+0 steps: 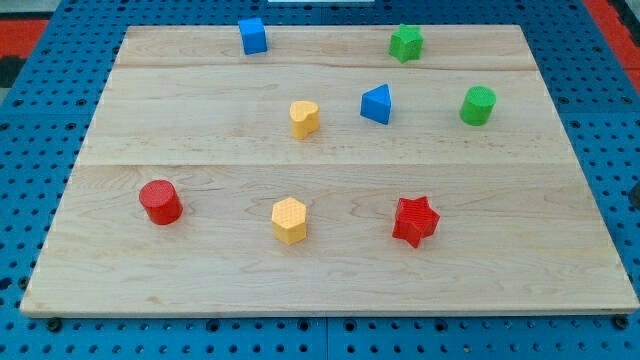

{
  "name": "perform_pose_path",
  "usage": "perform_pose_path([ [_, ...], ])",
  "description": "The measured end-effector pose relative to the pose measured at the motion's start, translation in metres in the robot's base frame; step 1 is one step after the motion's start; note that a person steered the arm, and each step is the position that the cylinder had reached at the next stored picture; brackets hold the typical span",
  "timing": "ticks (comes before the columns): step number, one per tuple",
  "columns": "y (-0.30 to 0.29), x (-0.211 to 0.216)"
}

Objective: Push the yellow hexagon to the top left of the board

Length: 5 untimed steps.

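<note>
Toward the near side of the wooden board [330,270], a little left of centre, sits the yellow hexagon [289,220], upright on 1 flat face and touching nothing. Only a dark bit of my tip shows at the right edge of this view, off the board's right side and to the right of all the blocks, so I cannot tell what state it is in.

Around the hexagon there are 7 other blocks. A red cylinder [160,202] lies well apart to its left, and a red star [415,221] well apart to its right. Farther up the board are a yellow heart-like block [305,118], a blue triangular block [377,104] and a green cylinder [478,105]. Along the far edge sit a blue cube [253,35] and a green star [406,43].

I judge the hexagon to be a light, rigid piece that should slide easily on the smooth wood. Being short and flat-sided, it will likely turn if struck off-centre. Contact belongs on its near-right face, square to the line toward the far-left corner. That line looks open, passing between the red cylinder and the yellow heart-like block, with the blue cube near the end of it to be kept to the right.
</note>
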<state>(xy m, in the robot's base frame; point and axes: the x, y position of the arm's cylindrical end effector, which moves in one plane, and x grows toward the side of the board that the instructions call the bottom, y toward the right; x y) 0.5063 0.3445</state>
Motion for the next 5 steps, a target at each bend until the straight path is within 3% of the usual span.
perform_pose_path([
  [2,-0.028,0.111],
  [3,-0.06,0.11],
  [5,-0.241,0.095],
])
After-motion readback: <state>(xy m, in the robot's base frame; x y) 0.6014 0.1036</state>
